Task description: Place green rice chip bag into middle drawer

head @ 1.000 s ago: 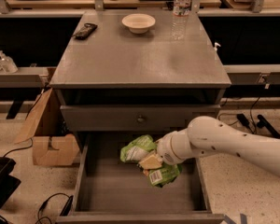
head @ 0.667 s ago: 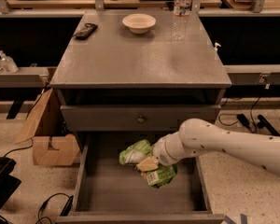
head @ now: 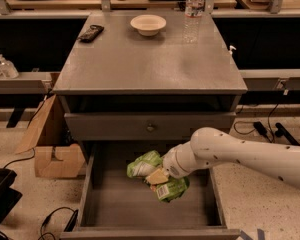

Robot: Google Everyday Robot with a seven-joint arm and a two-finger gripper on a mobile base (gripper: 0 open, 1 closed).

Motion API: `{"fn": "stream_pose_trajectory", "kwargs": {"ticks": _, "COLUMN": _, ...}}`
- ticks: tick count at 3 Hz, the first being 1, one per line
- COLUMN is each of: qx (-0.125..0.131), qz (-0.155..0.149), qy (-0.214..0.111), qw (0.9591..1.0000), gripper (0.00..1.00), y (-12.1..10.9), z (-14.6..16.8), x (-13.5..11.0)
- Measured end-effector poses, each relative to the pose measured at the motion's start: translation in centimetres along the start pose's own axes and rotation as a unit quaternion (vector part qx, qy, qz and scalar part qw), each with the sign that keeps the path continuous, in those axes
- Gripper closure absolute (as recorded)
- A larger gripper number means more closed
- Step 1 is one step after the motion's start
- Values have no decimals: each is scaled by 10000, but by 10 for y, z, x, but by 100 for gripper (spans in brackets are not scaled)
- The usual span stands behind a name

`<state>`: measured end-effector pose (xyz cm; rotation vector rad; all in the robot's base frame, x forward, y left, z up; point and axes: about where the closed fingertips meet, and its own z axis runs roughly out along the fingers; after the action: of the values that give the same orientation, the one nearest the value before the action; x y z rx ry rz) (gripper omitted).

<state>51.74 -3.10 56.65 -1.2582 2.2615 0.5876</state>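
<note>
The green rice chip bag (head: 150, 171) is a crumpled lime-green foil bag with white patches and a small white label. It is inside the pulled-out middle drawer (head: 115, 209), toward its back and middle. My gripper (head: 160, 175) reaches in from the right on a white arm and is at the bag, with a tan finger against its middle. I cannot tell whether the bag rests on the drawer floor or hangs just above it.
On the cabinet top stand a cream bowl (head: 148, 24), a water bottle (head: 193, 11) and a dark remote-like object (head: 90, 32). The drawer front with a round knob (head: 150, 127) is shut above the open drawer. A cardboard box (head: 52, 144) sits at the cabinet's left.
The arm and the bag have shifted a little to the left and deeper into the drawer. The rest has not moved.
</note>
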Motion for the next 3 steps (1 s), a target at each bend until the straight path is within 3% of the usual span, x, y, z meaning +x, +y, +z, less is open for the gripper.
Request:
{"fn": "stream_pose_trajectory", "kwargs": {"ticks": 2, "qx": -26, "qz": -8, "qy": 8, "qw": 10000, "gripper": 14, "y": 2, "z": 2, "x": 0}}
{"fn": "stream_pose_trajectory", "kwargs": {"ticks": 3, "qx": -38, "qz": -12, "qy": 12, "qw": 10000, "gripper": 0, "y": 3, "z": 3, "x": 0}}
